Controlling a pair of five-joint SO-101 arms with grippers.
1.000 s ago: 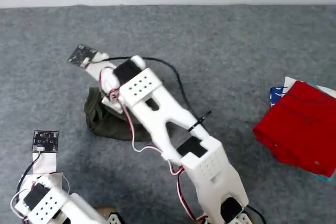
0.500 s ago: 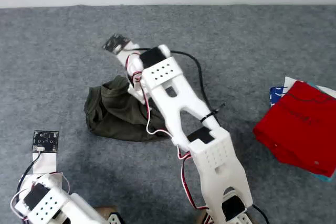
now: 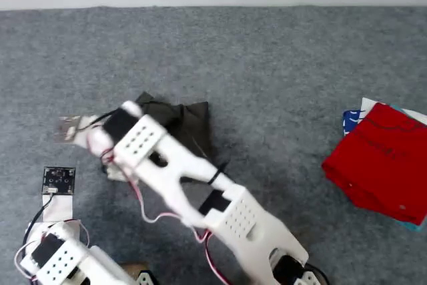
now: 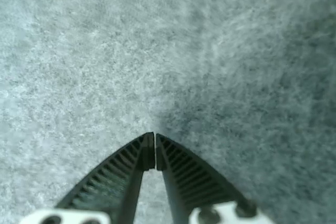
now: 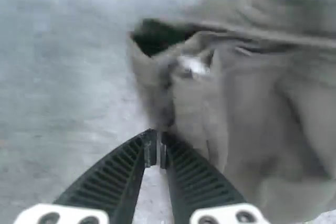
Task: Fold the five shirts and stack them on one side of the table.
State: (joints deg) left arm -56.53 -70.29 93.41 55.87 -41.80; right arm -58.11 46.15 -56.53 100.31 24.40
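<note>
Where the right arm extends across the grey table, the right gripper has its tips together at the edge of the rumpled olive shirt; whether cloth is pinched cannot be told. In the high view, the shirt lies at 2 o'clock from that wrist and the red-topped folded stack at the 3 o'clock edge. The left gripper is closed over bare table.

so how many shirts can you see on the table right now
2 plainly: an olive shirt crumpled mid-table under the right arm, a folded red shirt at the view's right edge. Blue and white edges beneath it hint at more, hidden.
</note>
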